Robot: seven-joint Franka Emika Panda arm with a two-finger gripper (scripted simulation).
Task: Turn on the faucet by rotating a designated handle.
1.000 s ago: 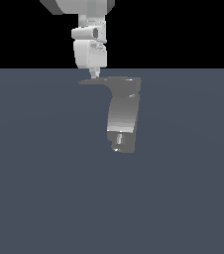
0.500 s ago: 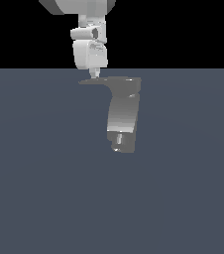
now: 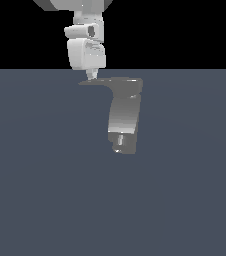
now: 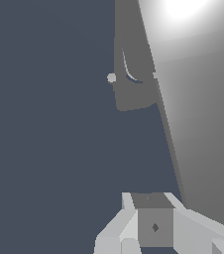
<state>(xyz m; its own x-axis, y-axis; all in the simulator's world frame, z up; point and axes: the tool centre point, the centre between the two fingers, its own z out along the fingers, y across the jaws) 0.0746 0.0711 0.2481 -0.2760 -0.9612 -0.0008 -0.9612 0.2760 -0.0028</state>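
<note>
Item: thin flat grey blade handle (image 3: 96,81), tapering to a point. Location: at the top of the fixture, in the upper middle of the exterior view, level with the line where the floor meets the black backdrop. Long axis roughly horizontal; the pointed tip faces the exterior view's left, the broad end joins the fixture's top. No writing, brand or label is legible on it.

Parent fixture: small grey metallic faucet (image 3: 125,117) with a curved upright body, brighter at mid-height and darker toward its top. A small cylindrical nub (image 3: 119,140) sits low on the body. In the wrist view the faucet (image 4: 193,99) shows as a broad grey surface with a bright glare.

Adjacent: white blocky robot arm (image 3: 86,47) descending from above, directly over the handle's pointed end. Its gripper (image 3: 90,76) appears as a narrow tip just above the blade, at or very near its surface; contact cannot be confirmed. Whether the jaws are spread or pressed together cannot be told from either view.

Setting: plain slate-blue floor (image 3: 45,190).
</note>
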